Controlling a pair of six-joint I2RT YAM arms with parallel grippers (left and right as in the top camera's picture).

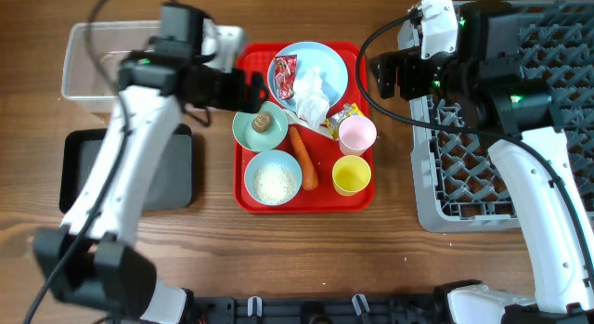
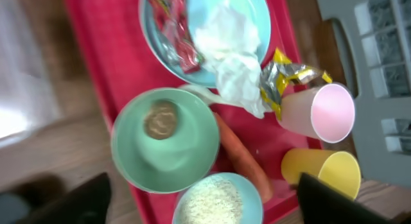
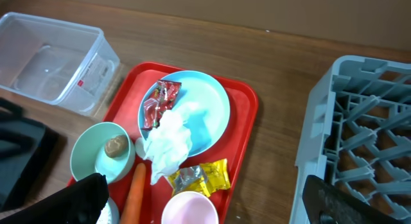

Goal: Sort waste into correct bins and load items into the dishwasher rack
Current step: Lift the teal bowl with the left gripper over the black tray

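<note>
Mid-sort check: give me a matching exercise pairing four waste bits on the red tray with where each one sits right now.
Waste:
1. red wrapper
2. small brown lump
3. rice
4. carrot

Where it sits:
a. directly on the red tray
b. in the greenish bowl
c. on the plate
d. in the bluer bowl

Pairs: 1-c, 2-b, 3-d, 4-a.

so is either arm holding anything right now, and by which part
Nothing is held: the left gripper and the right gripper both show open, empty jaws.
</note>
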